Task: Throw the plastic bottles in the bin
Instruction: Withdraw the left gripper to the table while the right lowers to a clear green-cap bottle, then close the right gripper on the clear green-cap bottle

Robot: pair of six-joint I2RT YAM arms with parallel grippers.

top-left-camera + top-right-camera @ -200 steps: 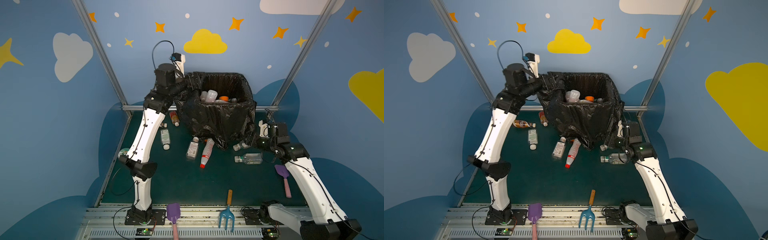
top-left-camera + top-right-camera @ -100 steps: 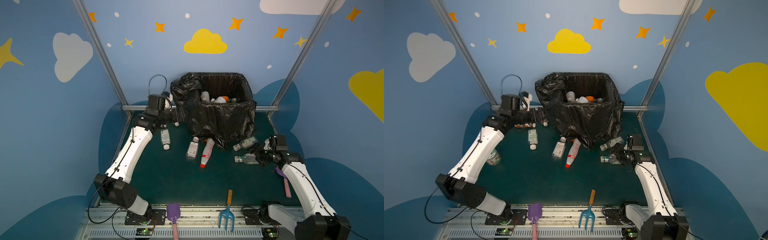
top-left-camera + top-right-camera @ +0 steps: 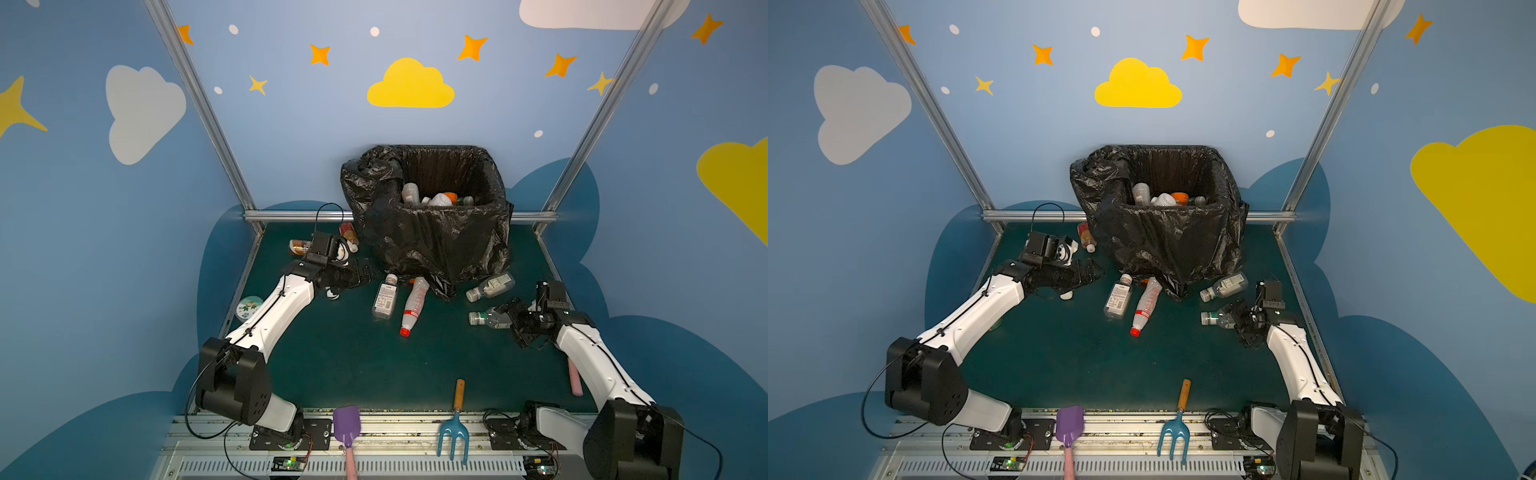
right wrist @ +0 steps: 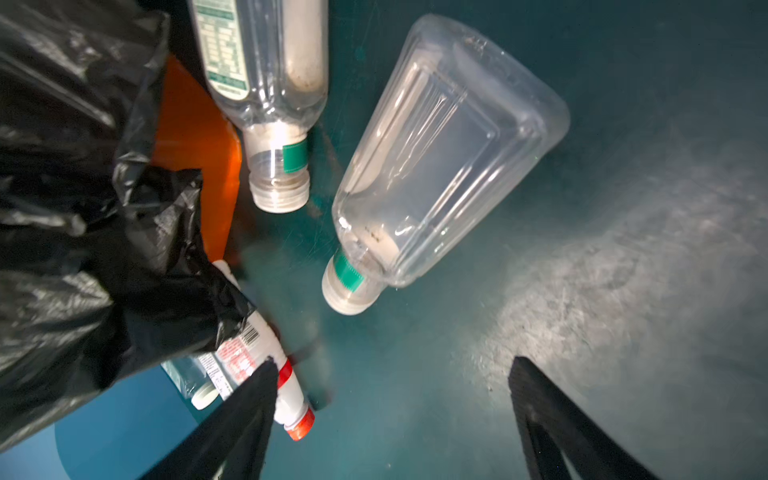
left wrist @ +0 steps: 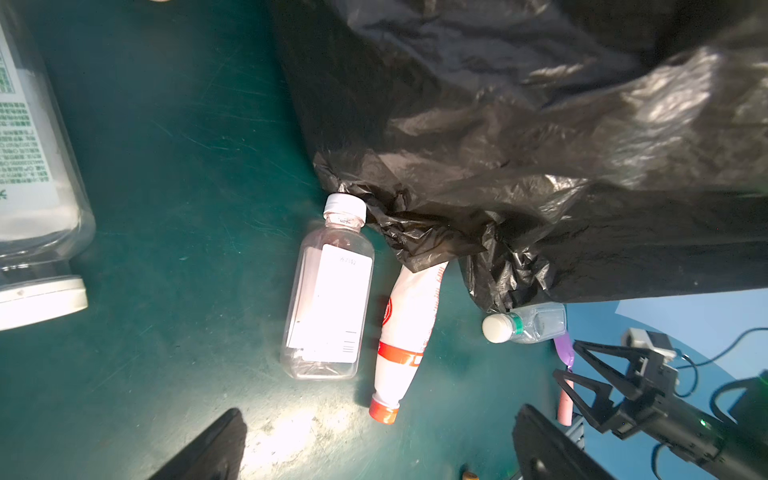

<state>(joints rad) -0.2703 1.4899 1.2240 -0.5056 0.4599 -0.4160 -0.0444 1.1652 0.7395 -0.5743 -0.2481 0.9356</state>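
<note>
Several bottles (image 3: pixel 440 199) are piled in the bin (image 3: pixel 432 245); others are scattered before it. Empty, the left gripper (image 3: pixel 370 272) and right gripper (image 3: pixel 510 324) are spread wide.

A clear bottle (image 3: pixel 1118 297) and a red-capped white bottle (image 3: pixel 1145 306) lie side by side before the bin (image 3: pixel 1163 249).

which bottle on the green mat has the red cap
The white bottle with red bands, lying on its side in front of the bin. The clear bottle beside it has a white cap.
</note>
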